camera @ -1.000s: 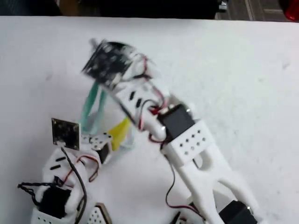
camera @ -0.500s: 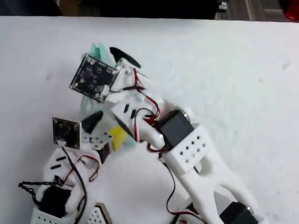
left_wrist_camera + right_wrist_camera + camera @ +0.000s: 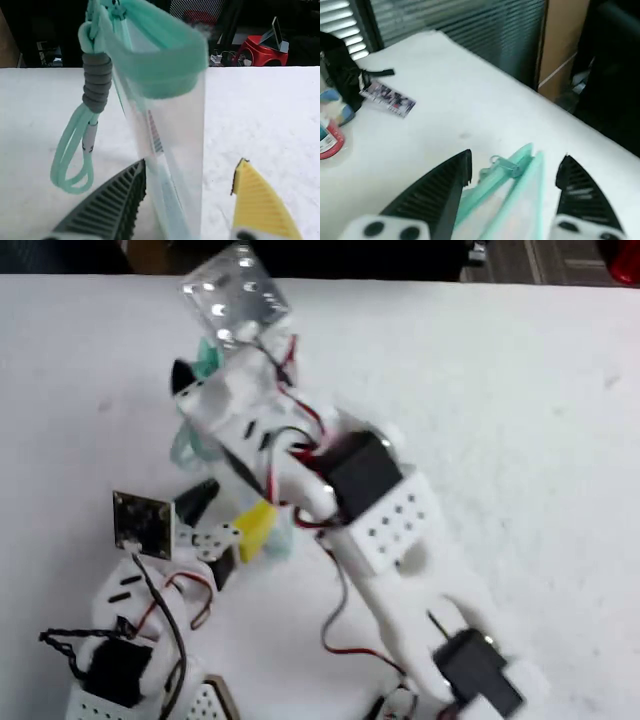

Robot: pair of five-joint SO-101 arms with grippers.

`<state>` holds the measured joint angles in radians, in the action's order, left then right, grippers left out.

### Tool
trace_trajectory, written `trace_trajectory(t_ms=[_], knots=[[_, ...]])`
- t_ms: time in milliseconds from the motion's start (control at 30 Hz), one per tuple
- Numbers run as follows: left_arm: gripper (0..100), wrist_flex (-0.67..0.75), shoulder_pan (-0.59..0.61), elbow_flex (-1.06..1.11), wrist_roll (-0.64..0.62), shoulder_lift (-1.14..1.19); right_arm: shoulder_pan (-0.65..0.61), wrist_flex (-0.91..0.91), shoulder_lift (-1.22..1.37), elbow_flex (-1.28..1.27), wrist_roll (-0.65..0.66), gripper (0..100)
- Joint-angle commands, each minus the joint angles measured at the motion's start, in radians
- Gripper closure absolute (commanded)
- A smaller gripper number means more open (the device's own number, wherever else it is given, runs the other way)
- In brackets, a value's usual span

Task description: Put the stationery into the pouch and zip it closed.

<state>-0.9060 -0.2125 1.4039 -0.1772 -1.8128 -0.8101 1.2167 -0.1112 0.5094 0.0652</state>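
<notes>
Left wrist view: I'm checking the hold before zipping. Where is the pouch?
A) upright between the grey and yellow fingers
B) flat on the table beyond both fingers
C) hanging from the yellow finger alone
A: the pouch stands upright between the left end effector's grey finger and yellow finger.

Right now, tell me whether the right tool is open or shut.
Open: the right tool has its fingers apart, with the pouch and its teal zip edge between them.

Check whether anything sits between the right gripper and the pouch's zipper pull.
Nothing visible does. The right gripper is open, and the zipper pull at the end of the pouch lies right between its fingers.
</notes>
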Motion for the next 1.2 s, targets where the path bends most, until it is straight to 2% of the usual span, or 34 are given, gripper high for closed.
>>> trace_trajectory(t_ms=[0,133,300,433,500,567,667,767,900,1167], knots=[[71,0.012,-0.012,-0.006,0.009,-0.012,-0.039,0.189,0.125,0.222,-0.048,74.1],[71,0.012,-0.012,-0.006,0.009,-0.012,-0.027,0.387,0.271,0.377,-0.068,74.1],[71,0.014,-0.012,-0.006,0.009,-0.012,-0.002,0.503,0.389,0.482,-0.061,74.3],[71,0.014,-0.012,-0.006,0.009,-0.012,0.03,0.503,0.406,0.483,-0.055,74.4],[71,0.014,-0.012,-0.006,0.009,-0.012,0.039,0.504,0.401,0.482,-0.006,75.9],[71,0.014,-0.012,-0.006,0.009,-0.012,0.045,0.506,0.4,0.482,0.061,82.6],[71,0.014,-0.012,-0.006,0.009,-0.012,0.051,0.506,0.404,0.46,0.175,98.1],[71,0.011,-0.01,-0.011,0.009,-0.012,0.051,0.506,0.4,0.373,0.252,95.0],[71,-0.005,0.018,-0.049,0.018,-0.012,0.085,0.506,0.384,0.305,0.302,98.3],[71,-0.141,0.077,-0.267,0.087,-0.012,0.208,0.504,0.085,0.183,0.311,98.3]])
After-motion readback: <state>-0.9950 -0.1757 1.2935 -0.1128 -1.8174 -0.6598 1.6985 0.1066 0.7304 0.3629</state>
